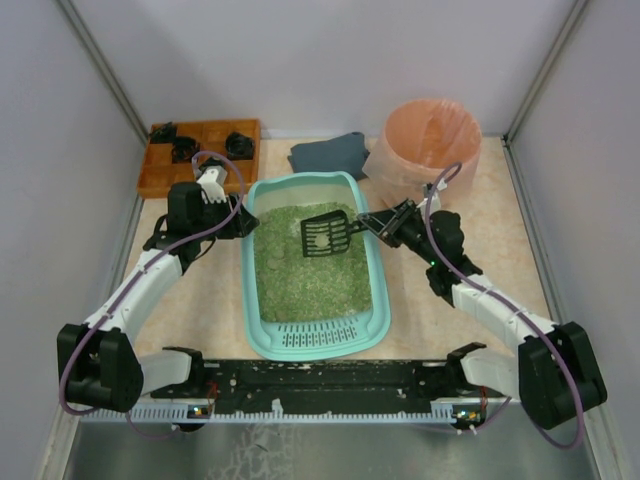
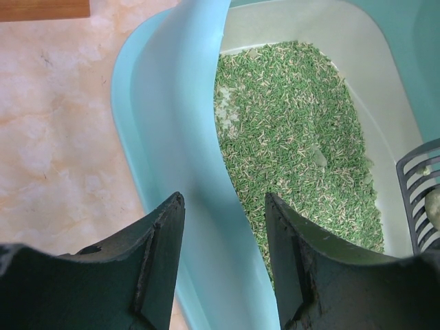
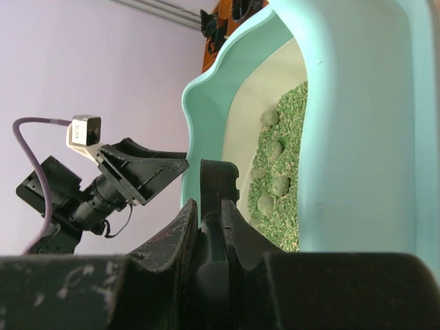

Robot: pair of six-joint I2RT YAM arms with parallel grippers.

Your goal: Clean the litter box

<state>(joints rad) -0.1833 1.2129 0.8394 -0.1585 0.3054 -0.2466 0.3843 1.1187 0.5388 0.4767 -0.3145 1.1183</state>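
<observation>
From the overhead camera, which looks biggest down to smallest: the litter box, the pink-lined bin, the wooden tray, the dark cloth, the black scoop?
1. litter box
2-3. bin and wooden tray: they look alike, and the taller bin rises nearer the camera, so unranked
4. cloth
5. scoop

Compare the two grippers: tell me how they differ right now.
The left gripper is at the litter box's side wall, jaws partly apart; the right gripper is closed tight on the scoop handle. The left sits at the box's rim; the right holds the scoop over the litter. Both are black two-finger grippers, but only the right is holding something.
</observation>
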